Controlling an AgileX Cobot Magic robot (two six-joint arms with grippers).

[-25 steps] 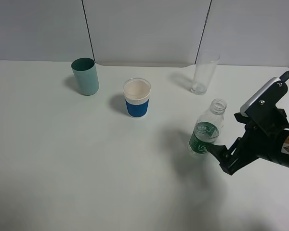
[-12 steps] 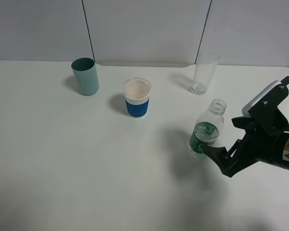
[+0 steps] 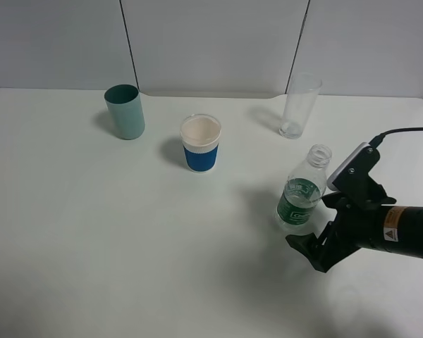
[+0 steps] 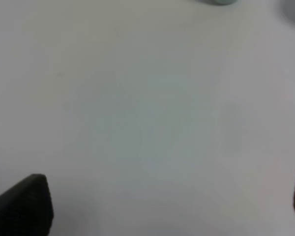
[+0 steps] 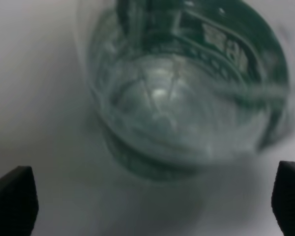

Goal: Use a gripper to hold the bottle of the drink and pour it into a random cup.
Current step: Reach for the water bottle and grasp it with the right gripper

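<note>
The clear plastic bottle, narrow-necked, green-banded and uncapped, is stood upright on the matte white table, just beside the black right gripper, whose fingers are spread, ungrasping. The left gripper is likewise spread.

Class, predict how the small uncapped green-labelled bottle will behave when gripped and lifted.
The bottle looks thin clear plastic, so probably light and squeezable. Its open mouth may spill if tilted. Tall and narrow, it could tip if the end effector nudges it.
</note>
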